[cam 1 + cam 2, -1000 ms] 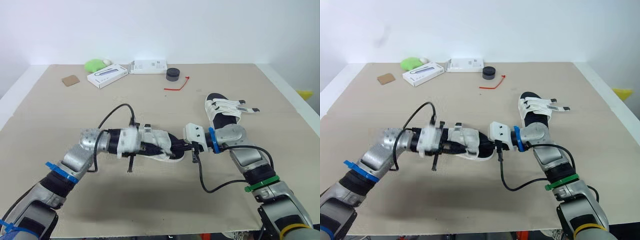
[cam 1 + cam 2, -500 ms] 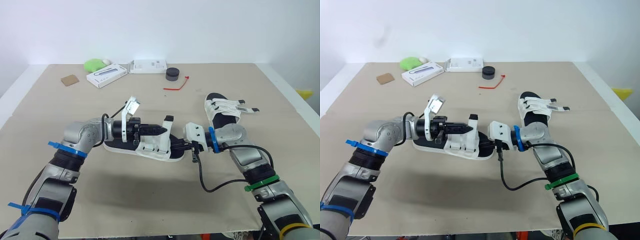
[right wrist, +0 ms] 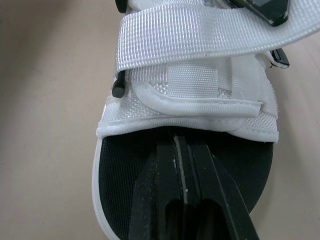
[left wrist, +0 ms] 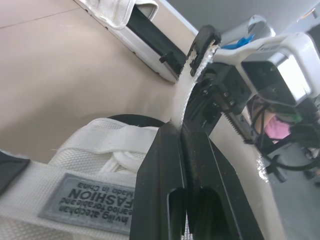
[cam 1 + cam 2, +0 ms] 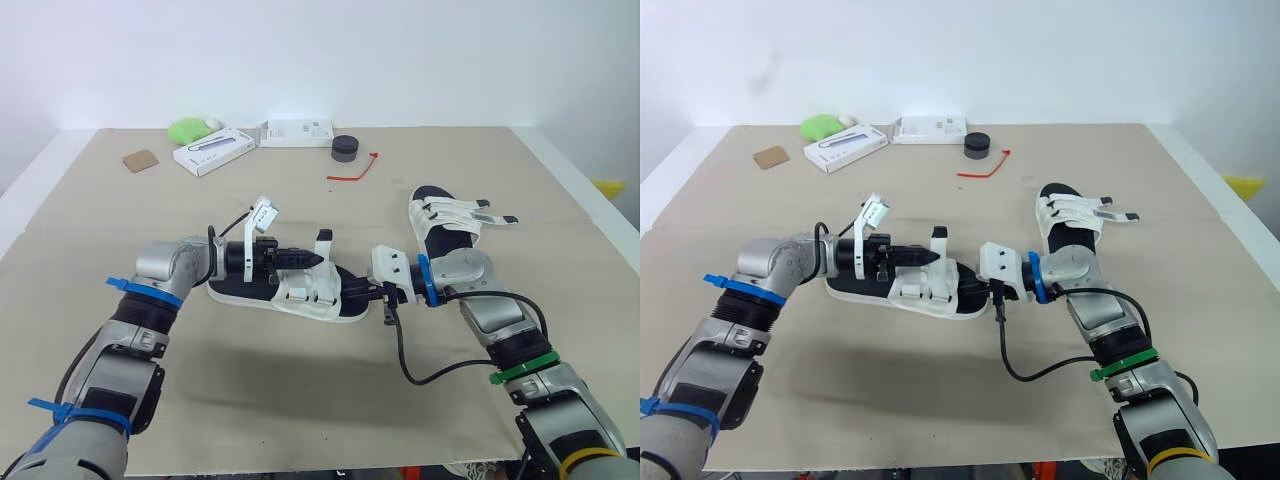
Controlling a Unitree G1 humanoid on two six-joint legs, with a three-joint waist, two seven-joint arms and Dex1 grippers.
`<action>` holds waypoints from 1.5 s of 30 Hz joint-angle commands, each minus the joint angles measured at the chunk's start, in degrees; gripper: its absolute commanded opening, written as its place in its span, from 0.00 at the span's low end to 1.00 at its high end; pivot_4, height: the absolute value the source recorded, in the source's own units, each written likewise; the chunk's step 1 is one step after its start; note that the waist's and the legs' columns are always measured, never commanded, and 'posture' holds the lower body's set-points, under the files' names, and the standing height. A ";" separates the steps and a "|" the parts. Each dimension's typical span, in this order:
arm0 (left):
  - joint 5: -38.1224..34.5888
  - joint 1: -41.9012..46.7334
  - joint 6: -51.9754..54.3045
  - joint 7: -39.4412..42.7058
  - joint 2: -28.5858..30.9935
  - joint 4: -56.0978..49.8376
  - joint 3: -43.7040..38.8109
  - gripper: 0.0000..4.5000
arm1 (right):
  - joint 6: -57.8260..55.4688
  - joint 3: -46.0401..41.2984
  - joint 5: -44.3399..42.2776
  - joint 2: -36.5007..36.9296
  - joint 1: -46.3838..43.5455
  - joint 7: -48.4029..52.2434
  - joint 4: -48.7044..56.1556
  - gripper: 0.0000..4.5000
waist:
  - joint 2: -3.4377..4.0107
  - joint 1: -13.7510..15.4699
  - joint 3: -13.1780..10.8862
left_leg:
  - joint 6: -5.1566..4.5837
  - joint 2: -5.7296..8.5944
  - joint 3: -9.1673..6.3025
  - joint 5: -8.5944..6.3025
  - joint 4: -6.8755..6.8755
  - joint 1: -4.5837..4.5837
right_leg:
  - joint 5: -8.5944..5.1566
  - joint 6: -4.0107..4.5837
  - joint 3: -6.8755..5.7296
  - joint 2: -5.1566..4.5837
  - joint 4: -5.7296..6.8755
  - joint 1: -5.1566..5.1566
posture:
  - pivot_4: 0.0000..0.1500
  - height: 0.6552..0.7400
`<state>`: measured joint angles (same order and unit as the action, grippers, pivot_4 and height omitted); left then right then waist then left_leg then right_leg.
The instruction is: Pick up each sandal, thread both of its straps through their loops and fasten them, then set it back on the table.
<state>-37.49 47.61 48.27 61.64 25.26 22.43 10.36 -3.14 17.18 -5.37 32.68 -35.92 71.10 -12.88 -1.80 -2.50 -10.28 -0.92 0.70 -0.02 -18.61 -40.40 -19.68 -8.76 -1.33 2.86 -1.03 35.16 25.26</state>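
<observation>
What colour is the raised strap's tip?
Black tip on white strap; clearest in left wrist view.

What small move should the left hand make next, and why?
Probably the left hand, shut on the strap, should fold it down across the near sandal: the strap stands upright, unfastened, while the right hand rests shut at its end.

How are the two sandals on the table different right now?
The near sandal lies crosswise between the left gripper and right gripper; the far sandal lies alone, pointing away. The near sandal's strap is held upright by the left gripper; the far sandal's straps lie flat, ends sticking sideways. Both are white with black footbeds.
</observation>
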 commanded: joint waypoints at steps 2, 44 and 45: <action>4.47 1.28 -4.32 1.43 0.73 -1.23 -0.07 0.13 | -0.45 0.07 1.03 1.11 1.07 0.21 0.22 0.00 | 0.00 0.00 0.00 | 0.00 0.00 0.00 0.00 0.00 0.00 | 0.00 0.00 0.00 0.00 0.00 0.00 | 1.00 1.00; 18.82 15.06 -8.30 8.53 -7.87 20.45 -1.34 0.44 | -1.16 -0.16 1.05 0.65 1.22 -0.80 0.36 0.00 | -0.01 -0.09 0.00 | -0.05 0.13 -0.02 -0.04 0.00 -0.10 | -0.04 -0.12 0.02 -0.09 -0.02 0.03 | 1.00 1.00; 19.46 15.12 -8.86 8.34 -7.59 20.98 -1.03 0.34 | -1.10 -0.19 1.02 0.61 1.11 -0.77 0.20 0.00 | -0.01 -0.09 0.00 | -0.05 0.13 -0.03 -0.04 0.00 -0.10 | -0.04 -0.12 0.01 -0.08 -0.02 0.03 | 1.00 1.00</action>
<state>-19.51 60.67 41.15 70.34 16.85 42.57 10.24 -3.50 16.84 -5.41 32.96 -35.26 70.66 -11.88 -1.81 -2.59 -10.28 -0.98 0.83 -0.04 -18.64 -40.40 -19.78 -8.80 -1.44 2.88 -1.11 35.14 25.30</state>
